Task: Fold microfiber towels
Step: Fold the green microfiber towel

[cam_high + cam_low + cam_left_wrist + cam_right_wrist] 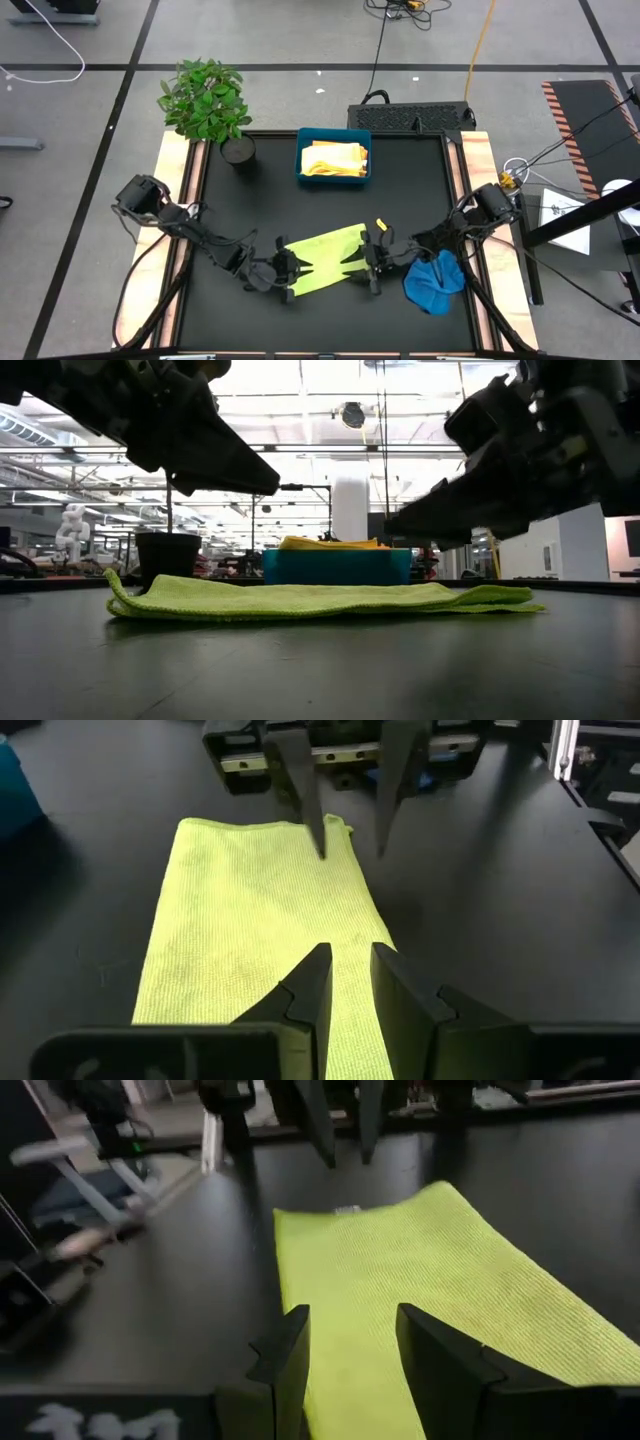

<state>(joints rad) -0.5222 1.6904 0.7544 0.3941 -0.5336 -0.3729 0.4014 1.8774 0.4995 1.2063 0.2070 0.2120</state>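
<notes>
The flat towel [322, 257] is lime green (very bright). The bunched towel [434, 281] is blue. Yellow cloths [334, 158] sit in a teal tray [300, 166]. The table [300, 210] is black.

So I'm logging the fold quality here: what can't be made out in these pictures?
- Lime green towel: its ends lie under both grippers in the high view, so layers are uncountable.
- Yellow cloths in the teal tray: number hidden by bunching; low view shows only a strip above the wall.
- Blue towel: partly under the right arm.
</notes>
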